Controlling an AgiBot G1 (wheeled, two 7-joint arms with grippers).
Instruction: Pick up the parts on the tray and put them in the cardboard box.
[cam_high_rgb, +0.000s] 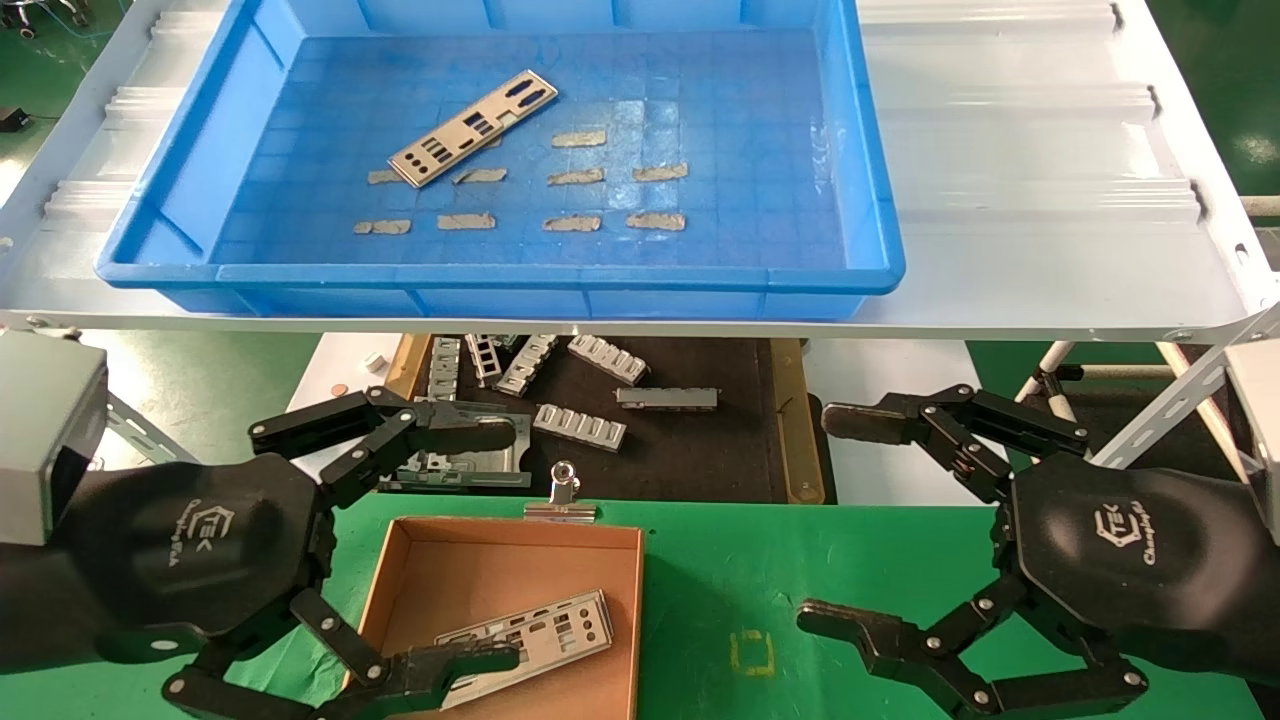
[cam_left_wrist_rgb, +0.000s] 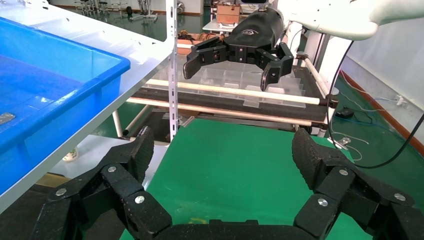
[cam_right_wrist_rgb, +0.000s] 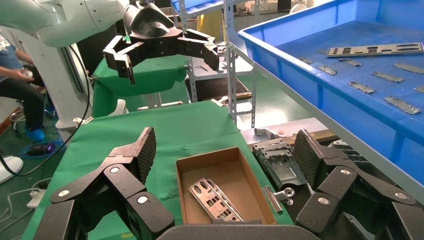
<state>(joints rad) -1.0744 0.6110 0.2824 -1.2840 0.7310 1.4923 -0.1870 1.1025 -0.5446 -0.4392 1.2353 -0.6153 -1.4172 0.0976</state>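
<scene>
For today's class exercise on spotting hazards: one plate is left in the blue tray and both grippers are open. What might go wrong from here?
1. The plate lies flat on the tray floor, so fingers may slide over it instead of getting under it.
2. It overlaps tape strips, which might snag it.
3. The cardboard box already holds a plate; the left gripper and right gripper could bump the binder clip beside it.

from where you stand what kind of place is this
Probably a factory-style robot workcell or test lab: a blue tray on metal shelving holding a punched metal part, a cardboard box on a green mat, and green workshop flooring.
</scene>
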